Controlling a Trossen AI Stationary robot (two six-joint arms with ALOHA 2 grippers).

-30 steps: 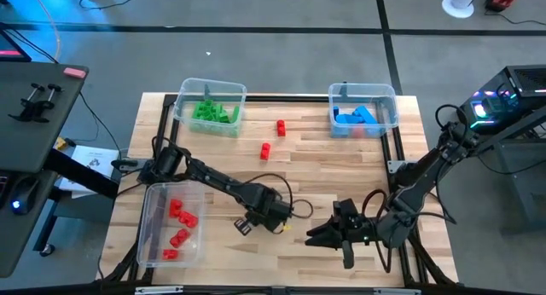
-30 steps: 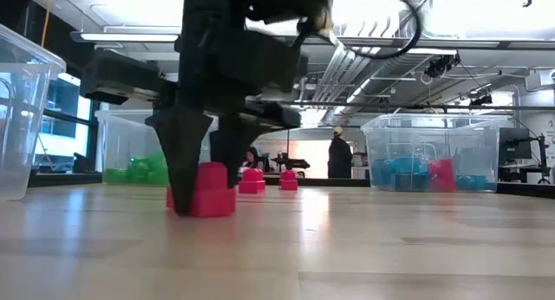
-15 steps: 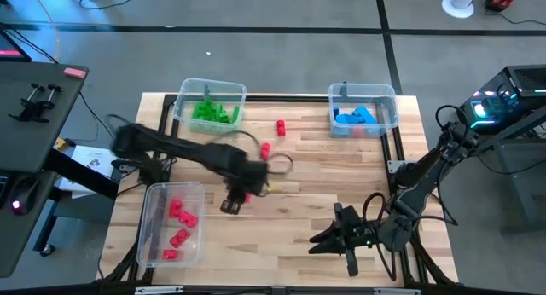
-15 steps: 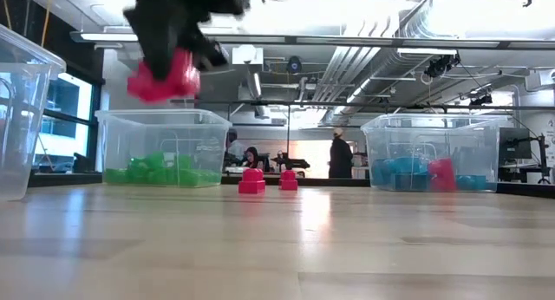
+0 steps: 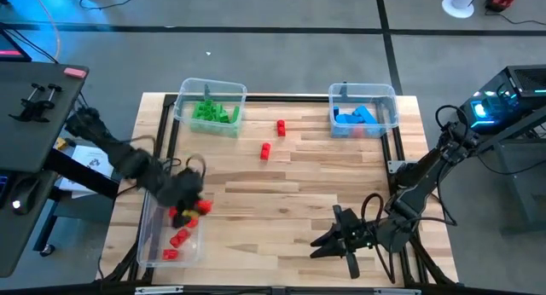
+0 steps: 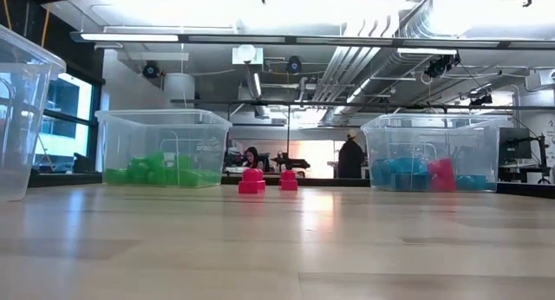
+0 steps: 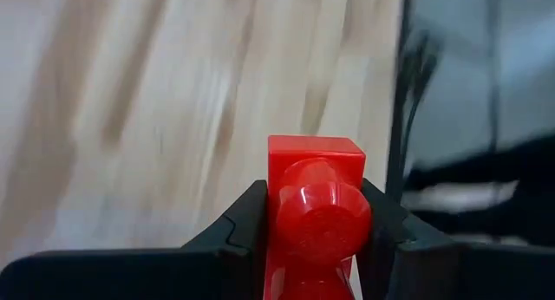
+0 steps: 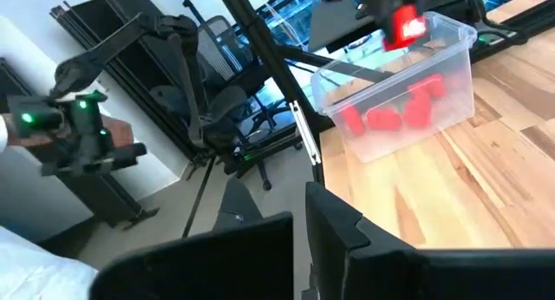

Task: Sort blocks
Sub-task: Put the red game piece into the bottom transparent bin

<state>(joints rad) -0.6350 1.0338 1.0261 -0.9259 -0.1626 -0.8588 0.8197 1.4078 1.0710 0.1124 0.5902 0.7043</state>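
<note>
Two arms on my screen over the wooden surface (image 5: 290,184). Biggest things on it are three clear bins: red bin (image 5: 152,244) at the near left corner, green bin (image 5: 183,95) far left, blue bin (image 5: 388,103) far right. Left claw (image 5: 189,205) hangs over the red bin's far end, pinching a red block (image 7: 314,205) between its fingers (image 7: 238,226); the wrist cam shows the stud end sticking right out at me. Right claw (image 5: 328,241) hangs high near the front right of the surface, pressed together, nothing in it. Green blocks (image 5: 212,112) are piled in the green bin, blue ones (image 5: 354,116) in the blue bin, and a few red ones (image 5: 177,238) lie in the red bin. Loose on the surface between the two far bins: two red blocks (image 5: 264,150), near each other but apart.
</note>
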